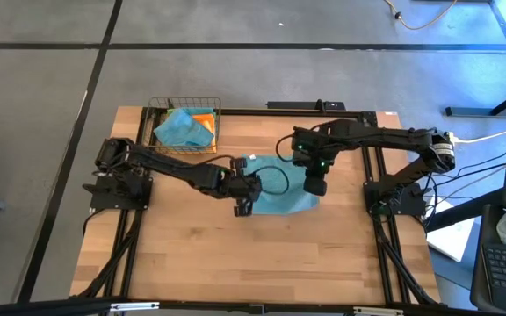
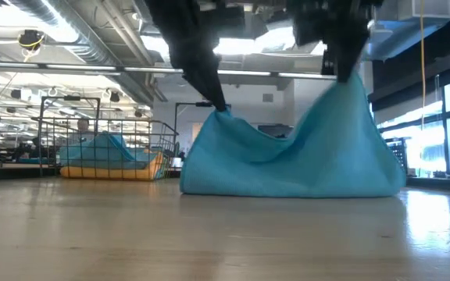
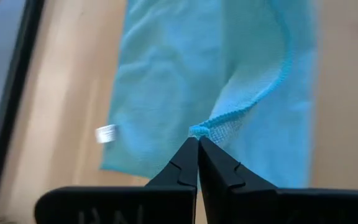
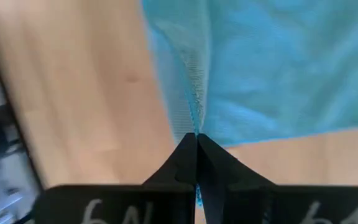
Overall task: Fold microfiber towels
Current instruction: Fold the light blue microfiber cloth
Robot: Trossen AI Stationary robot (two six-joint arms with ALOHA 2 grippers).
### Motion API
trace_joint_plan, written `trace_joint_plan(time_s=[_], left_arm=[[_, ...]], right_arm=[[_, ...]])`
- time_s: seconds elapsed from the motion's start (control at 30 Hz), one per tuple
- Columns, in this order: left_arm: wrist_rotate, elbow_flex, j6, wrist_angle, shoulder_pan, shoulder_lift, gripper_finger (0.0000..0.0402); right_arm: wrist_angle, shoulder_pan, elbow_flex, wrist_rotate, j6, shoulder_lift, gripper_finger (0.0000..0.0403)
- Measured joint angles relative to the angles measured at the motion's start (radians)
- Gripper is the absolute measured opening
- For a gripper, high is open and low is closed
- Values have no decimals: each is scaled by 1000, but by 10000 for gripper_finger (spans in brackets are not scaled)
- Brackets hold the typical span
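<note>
A limp teal microfiber towel [image 1: 281, 195] hangs lifted over the middle of the pale wooden table [image 1: 200, 263], its lower edge resting on the boards; the left gripper [image 3: 197, 142] pinches one stitched corner, fingers pressed together on the hem, and the right gripper [image 4: 196, 135] pinches another corner the same way, held somewhat higher; two raised corners probably let the cloth hang flat so that one half can be laid over the other; a small white tag [image 3: 106, 133] shows on the towel, its writing too blurred to read; a wire basket [image 1: 184, 128] at the table's far left corner holds another teal cloth [image 1: 181, 128] and an orange one [image 1: 204, 120], apparently awaiting folding.
</note>
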Motion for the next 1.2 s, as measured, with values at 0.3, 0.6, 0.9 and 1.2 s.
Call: trace_joint_plan(time_s=[0.3, 0.6, 0.9, 1.2], left_arm=[[44, -89, 111, 61, 134, 1, 0], [59, -130, 137, 131, 227, 1, 0], [62, -130, 149, 210, 294, 11, 0], [88, -129, 149, 212, 315, 40, 0]], right_arm=[[145, -100, -204, 89, -34, 1, 6], [273, -203, -265, 279, -53, 1, 6], [366, -280, -265, 266, -79, 1, 6], [374, -303, -373, 259, -80, 1, 6]])
